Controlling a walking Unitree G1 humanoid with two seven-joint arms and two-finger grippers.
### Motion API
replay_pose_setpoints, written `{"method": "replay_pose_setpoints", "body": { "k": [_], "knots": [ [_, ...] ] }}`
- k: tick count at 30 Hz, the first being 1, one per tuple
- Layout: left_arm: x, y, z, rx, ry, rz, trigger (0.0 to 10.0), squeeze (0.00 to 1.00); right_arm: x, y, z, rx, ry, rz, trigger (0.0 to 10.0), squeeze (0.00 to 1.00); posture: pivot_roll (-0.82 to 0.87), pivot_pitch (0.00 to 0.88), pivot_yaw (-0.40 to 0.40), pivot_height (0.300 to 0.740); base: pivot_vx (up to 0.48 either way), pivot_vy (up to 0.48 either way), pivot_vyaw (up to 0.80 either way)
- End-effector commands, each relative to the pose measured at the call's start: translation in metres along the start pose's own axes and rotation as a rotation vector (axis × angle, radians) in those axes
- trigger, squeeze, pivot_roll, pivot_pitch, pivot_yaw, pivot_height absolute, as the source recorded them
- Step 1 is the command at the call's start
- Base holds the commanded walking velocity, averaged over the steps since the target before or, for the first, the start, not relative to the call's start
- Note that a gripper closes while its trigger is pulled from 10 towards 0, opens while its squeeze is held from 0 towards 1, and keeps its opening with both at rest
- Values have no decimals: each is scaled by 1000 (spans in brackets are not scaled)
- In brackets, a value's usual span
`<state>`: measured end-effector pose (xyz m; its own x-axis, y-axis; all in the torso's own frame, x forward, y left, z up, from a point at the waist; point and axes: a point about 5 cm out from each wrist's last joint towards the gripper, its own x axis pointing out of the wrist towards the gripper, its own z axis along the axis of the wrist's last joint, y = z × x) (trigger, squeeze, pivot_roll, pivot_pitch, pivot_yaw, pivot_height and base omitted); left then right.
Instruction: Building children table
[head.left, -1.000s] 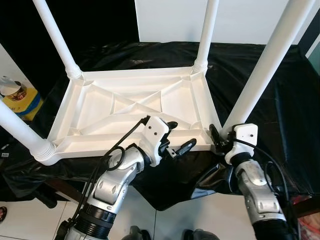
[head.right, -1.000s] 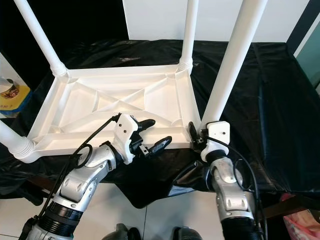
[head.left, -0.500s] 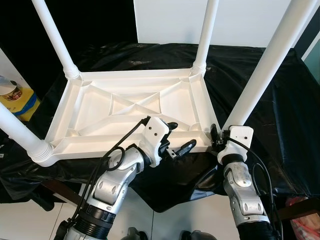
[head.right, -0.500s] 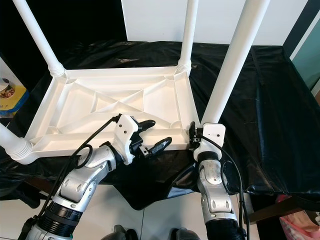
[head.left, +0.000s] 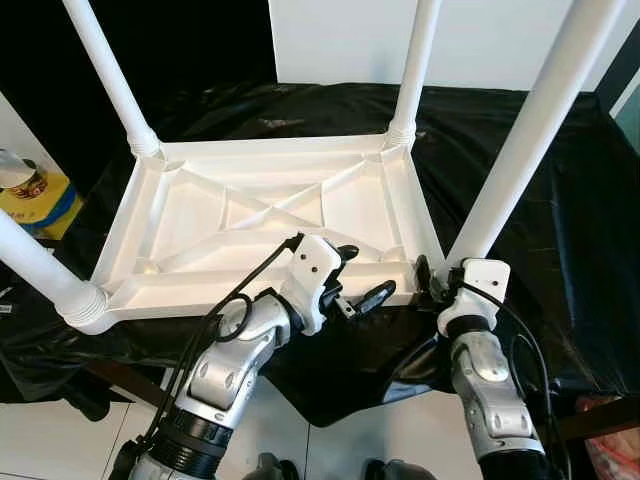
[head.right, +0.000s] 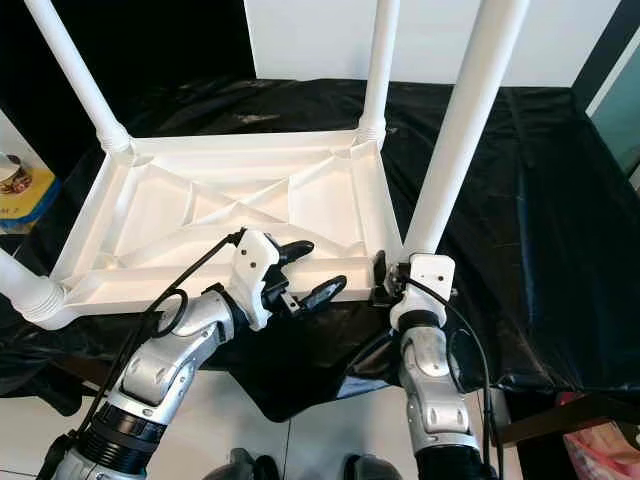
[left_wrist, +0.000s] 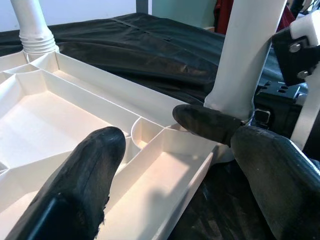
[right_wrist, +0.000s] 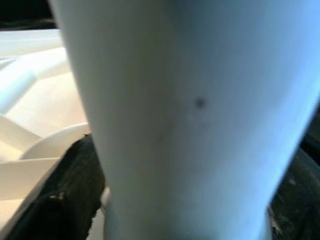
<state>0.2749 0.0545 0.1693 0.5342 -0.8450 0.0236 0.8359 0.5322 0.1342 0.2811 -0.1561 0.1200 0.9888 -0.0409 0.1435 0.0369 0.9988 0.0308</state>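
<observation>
Now, working left to right from the upturned white table top (head.left: 270, 215) on the black sheet (head.left: 560, 200): past its left edge sits a yellow container (head.left: 35, 195). Your left gripper (head.left: 355, 275) hovers unclenched over the near rim, grasping nothing. Your right gripper (head.left: 432, 282) is at the base of the near-right leg (head.left: 525, 130), fingers (right_wrist: 70, 185) either side; whether they clamp it, you cannot tell. Likely you're seating this last leg; next, press or twist it home. Mind the crumpled sheet below.
</observation>
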Motion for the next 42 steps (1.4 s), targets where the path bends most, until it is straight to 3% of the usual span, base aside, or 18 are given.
{"method": "replay_pose_setpoints", "body": {
  "k": [1,4,5,7,8,14,25,26,28,35,38,39,40,41,42],
  "knots": [
    [-1,-7,0,-5,-2,-48,10000,0,-2,-2,2,9,-14,23,10000,1000,-87,120,21,740,0,0,0],
    [-2,-9,-1,-8,1,-56,10000,0,-3,-8,7,-5,-42,81,10000,1000,-91,124,25,740,0,0,0],
    [-2,-9,-1,-8,3,-60,10000,0,-4,-11,9,-9,-51,119,10000,678,-94,127,30,740,0,0,0],
    [-3,-9,-1,-8,4,-62,10000,0,-4,-12,10,-10,-56,144,10000,678,-94,128,31,740,0,0,0],
    [-3,-9,-1,-8,6,-65,10000,0,-5,-13,12,-14,-59,177,10000,0,-95,129,32,740,0,0,0],
    [-3,-11,-1,-6,10,-73,10000,0,-2,-19,20,-72,-66,366,10000,0,-98,128,34,740,0,0,0],
    [-2,-14,0,-4,7,-80,10000,0,14,-23,28,-109,-36,546,10000,0,-92,111,33,740,0,0,0],
    [-2,-14,1,-1,7,-82,10000,0,14,-24,26,-120,-24,552,4549,0,-91,107,30,740,0,0,0],
    [-2,-13,1,6,9,-82,10000,0,14,-27,22,-122,-1,553,0,0,-89,104,28,740,0,0,0],
    [-2,-14,1,9,7,-80,10000,0,9,-33,13,-110,45,547,0,0,-92,96,24,740,0,0,0],
    [-1,-14,-1,9,12,-86,10000,0,7,-40,3,-181,94,503,0,0,-95,95,24,740,0,0,0],
    [0,-15,-2,14,18,-91,10000,0,7,-43,-3,-198,124,464,2235,0,-95,95,24,740,0,0,0],
    [0,-15,-2,14,18,-91,10000,0,7,-43,-3,-198,124,464,2235,0,-95,95,24,740,0,0,0],
    [0,-16,-3,15,22,-96,10000,0,7,-46,-8,-209,148,412,10000,0,-101,91,25,740,0,0,0],
    [1,-16,-4,16,23,-100,10000,0,7,-46,-12,-200,164,356,10000,0,-104,89,28,740,0,0,0]
  ]
}}
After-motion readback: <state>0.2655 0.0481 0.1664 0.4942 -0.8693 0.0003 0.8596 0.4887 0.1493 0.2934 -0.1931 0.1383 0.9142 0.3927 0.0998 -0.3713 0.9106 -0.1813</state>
